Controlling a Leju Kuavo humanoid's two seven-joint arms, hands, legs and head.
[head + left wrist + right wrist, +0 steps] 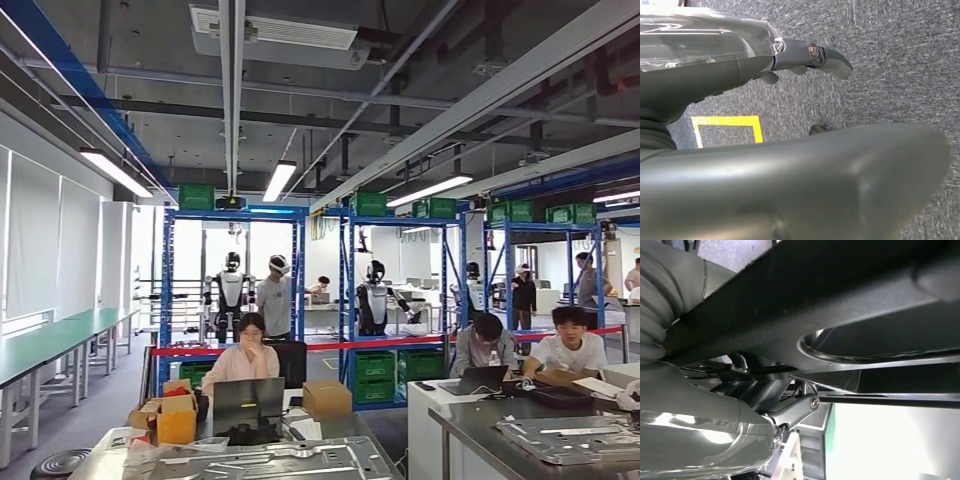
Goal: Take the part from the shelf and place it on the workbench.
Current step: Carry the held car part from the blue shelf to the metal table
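A dark flat part [851, 295] with an oval opening runs across the right wrist view. My right hand [753, 390] grips it, with dark fingers [798, 407] lying along its underside. My left hand [753, 65] hangs over grey carpet, its fingers [828, 57] stretched out and its thick thumb [810, 185] apart from them, holding nothing. In the head view a workbench [355, 428] stands low in the middle and a second workbench [483, 415] at the lower right. Blue shelves [302, 280] stand further back.
Silvery metal panels lie on both benches [264, 462] [573, 438]. A person at a laptop [245, 360] sits behind cardboard boxes [177, 415]; two more people [483, 345] [570, 345] sit at the right. Green tables [45, 345] line the left wall. Yellow floor marking [726, 122] is below my left hand.
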